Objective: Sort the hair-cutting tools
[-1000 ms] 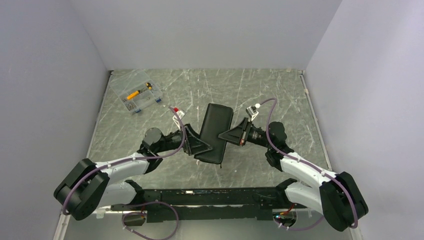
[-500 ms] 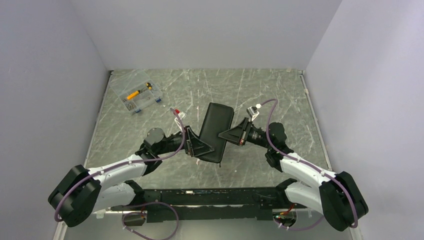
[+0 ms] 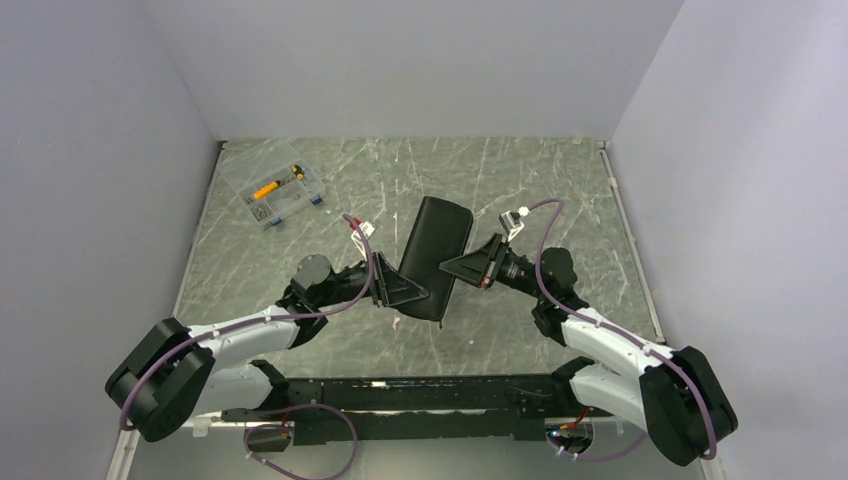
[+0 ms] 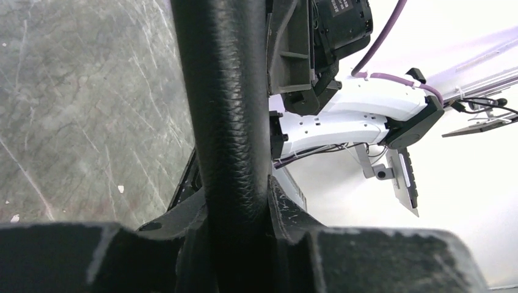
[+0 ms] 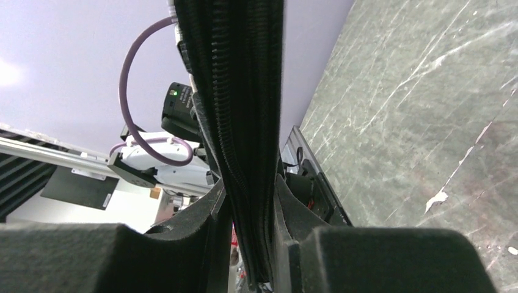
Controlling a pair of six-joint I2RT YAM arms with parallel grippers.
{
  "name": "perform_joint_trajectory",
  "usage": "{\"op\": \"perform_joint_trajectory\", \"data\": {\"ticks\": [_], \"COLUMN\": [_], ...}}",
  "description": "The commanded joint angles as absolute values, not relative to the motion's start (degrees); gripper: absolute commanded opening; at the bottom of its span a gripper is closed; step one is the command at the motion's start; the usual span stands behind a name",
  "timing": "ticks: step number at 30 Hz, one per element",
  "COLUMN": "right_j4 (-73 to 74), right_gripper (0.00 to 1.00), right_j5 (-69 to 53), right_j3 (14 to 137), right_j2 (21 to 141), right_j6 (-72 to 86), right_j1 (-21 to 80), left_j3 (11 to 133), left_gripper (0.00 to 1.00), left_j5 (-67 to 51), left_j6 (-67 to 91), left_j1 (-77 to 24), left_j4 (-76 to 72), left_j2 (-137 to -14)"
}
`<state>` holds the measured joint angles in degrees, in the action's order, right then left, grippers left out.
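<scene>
A flat black zip case (image 3: 432,255) hangs between both arms over the middle of the table. My left gripper (image 3: 413,294) is shut on its lower left edge; in the left wrist view the rounded leather spine (image 4: 227,104) sits pinched between the fingers of that gripper (image 4: 237,210). My right gripper (image 3: 452,268) is shut on the case's right side, and the right wrist view shows the zipper edge (image 5: 244,91) clamped in this gripper (image 5: 247,210). The hair-cutting tools are out of view.
A clear plastic box (image 3: 272,190) with yellow and small parts lies at the back left of the marbled grey table (image 3: 560,190). Grey walls close in the left, back and right sides.
My left gripper has moved in and closed on the case's left edge. The case has tipped a little and shifted slightly toward the back right. The right gripper keeps its hold.
</scene>
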<state>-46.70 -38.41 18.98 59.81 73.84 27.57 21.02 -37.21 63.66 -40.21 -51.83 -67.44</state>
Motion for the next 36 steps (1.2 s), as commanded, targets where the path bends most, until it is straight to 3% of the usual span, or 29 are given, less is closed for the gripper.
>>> {"op": "perform_joint_trajectory", "data": {"ticks": [1,3,7,10,20,29,36], "right_j4": [-51.8,-50.11,-42.01,-29.6,5.97,16.74,13.04], "right_gripper": [0.0,0.0,0.48,0.64,0.7,0.66,0.67], "right_j5": [-36.22,-36.81,-37.82,-36.6,-22.33,6.09,25.17], "right_j3": [20.12,20.63,23.16,27.04,37.18,40.67,40.79], "right_j2": [57.75,57.61,55.04,51.35,38.31,37.83,41.94], "right_j6": [74.34,73.01,67.34,59.23,34.14,22.91,20.0], "right_j1": [27.75,27.72,27.77,27.72,29.64,43.2,56.63], "left_j3": [21.56,21.57,21.83,21.79,22.02,30.79,31.08], "left_gripper": [0.17,0.01,0.0,0.0,0.0,0.0,0.0], "left_j5": [-39.3,-39.55,-39.45,-38.68,-35.28,-43.79,-46.84], "left_j6": [63.04,63.25,63.81,65.43,77.34,80.2,76.66], "left_j1": [-40.68,-40.62,-40.43,-39.38,-31.9,-28.67,-26.69], "left_j4": [-57.31,-57.28,-57.0,-56.78,-56.24,-50.39,-44.23], "left_j2": [-67.96,-67.89,-67.02,-65.78,-61.71,-65.71,-65.57]}}
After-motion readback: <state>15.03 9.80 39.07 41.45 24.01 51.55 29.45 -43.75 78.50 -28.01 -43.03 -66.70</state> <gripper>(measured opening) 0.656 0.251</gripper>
